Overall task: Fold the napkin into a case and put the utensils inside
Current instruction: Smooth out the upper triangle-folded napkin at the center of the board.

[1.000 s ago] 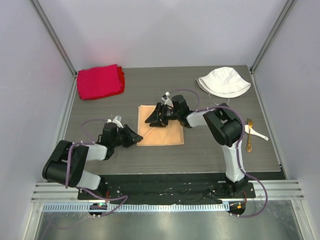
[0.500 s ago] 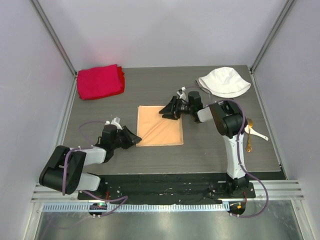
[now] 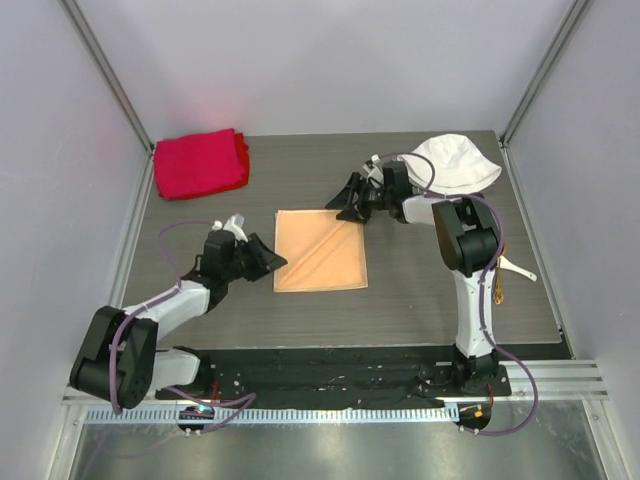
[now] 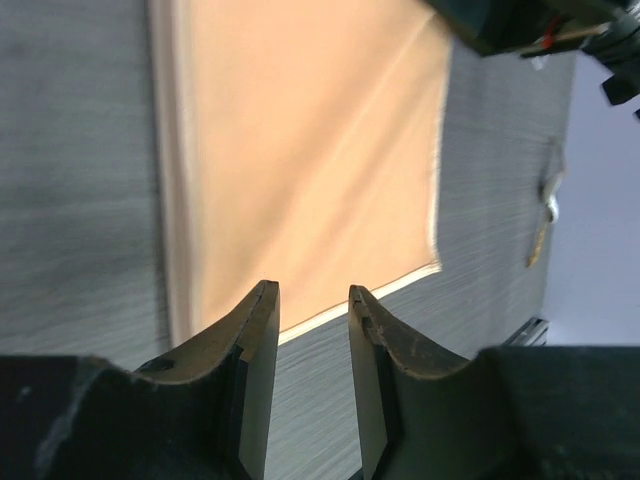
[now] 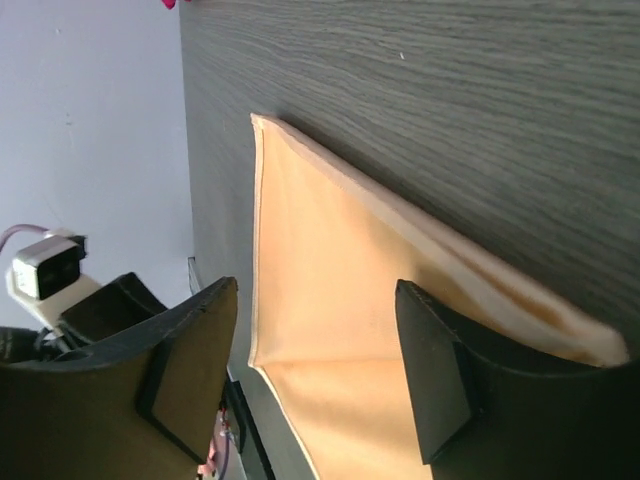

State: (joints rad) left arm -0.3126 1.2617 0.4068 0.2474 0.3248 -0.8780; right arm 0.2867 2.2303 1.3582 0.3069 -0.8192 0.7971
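Hidden or unclear:
- The small white spoon-like utensil (image 3: 520, 268) at the desk's (image 3: 420, 300) right edge is partly covered by the right arm. A thin gold piece beside it is too small to identify.
- The white bucket hat (image 3: 460, 165) is overlapped by the right arm's wrist and cable.
- Both wrist views crop the cloth.

Task item:
- The shiny peach-tan satin napkin (image 3: 320, 250) lies flat mid-desk, a diagonal crease across it. One edge looks doubled in the right wrist view.

Pincers:
- Left pincer (image 3: 280, 262): jaws slightly parted, nothing between them. The tips sit at the napkin's left edge by the near corner; contact cannot be judged.
- Right pincer (image 3: 343, 197): jaws spread wide and empty, just past the napkin's far edge near its right corner.

The thick red cloth (image 3: 200, 162) lies far left, well apart.
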